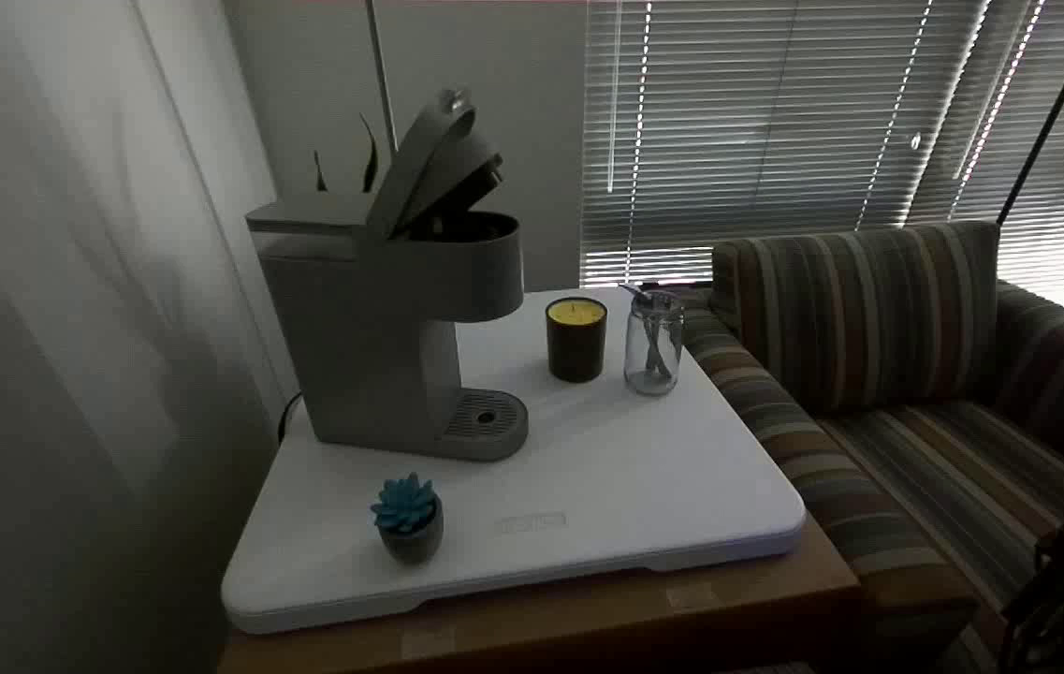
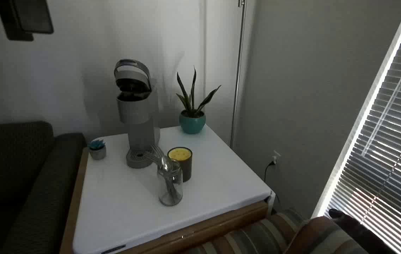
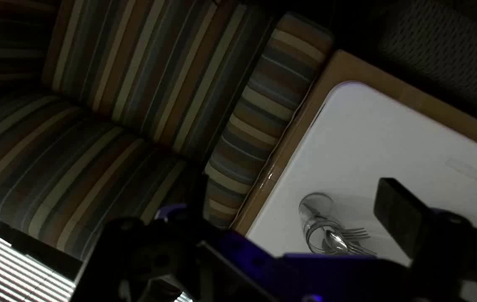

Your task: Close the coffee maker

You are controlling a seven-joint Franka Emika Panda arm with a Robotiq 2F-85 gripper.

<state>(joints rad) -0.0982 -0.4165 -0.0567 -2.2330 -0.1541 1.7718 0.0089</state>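
By the edge of the white tabletop (image 1: 606,477) nearest the pale wall (image 1: 92,374), the boxy grey coffee maker (image 1: 377,328) has its hinged grey lid (image 1: 438,168) raised; closing remains undone, the black two-fingered gripper (image 3: 295,193) spread, empty.

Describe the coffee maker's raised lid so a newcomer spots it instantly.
On the white tabletop stands the boxy grey coffee maker. At its top, the lid tilts up over the brew head. Unlike the flat rear top, it slants, with a dark underside and arched rim.

Black gripper (image 3: 296,191), blocky flat-faced pads (image 3: 401,218), blue-violet tint across the middle
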